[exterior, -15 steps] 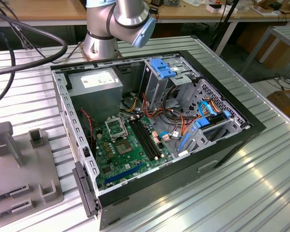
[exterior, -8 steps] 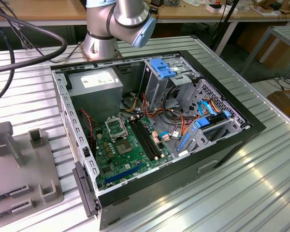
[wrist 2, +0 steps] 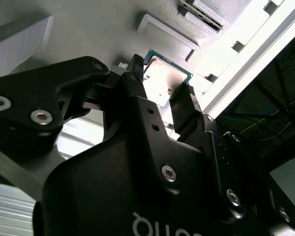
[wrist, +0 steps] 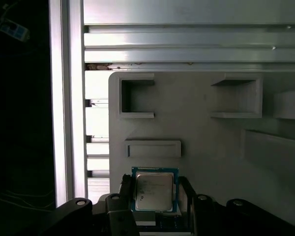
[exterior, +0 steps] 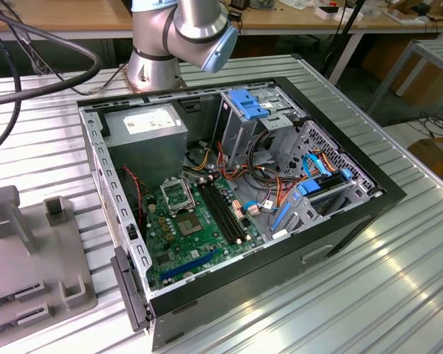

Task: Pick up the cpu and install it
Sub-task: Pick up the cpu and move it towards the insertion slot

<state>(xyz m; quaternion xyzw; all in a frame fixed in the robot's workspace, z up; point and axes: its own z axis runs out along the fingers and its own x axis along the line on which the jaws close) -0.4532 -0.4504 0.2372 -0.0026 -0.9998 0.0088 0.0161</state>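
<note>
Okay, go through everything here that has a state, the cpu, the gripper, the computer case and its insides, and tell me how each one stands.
cpu, flat, metal lid up, at the gray tray; lifted or resting, cannot tell.
gripper, straddling the cpu.
computer case, side open, board exposed.
cpu socket, looks empty.
memory slots, empty.

The exterior view looks down from close by onto the computer case (exterior: 280, 274). Both wrist views closely share the cpu (wrist: 154, 191) (wrist 2: 163, 78).
</note>
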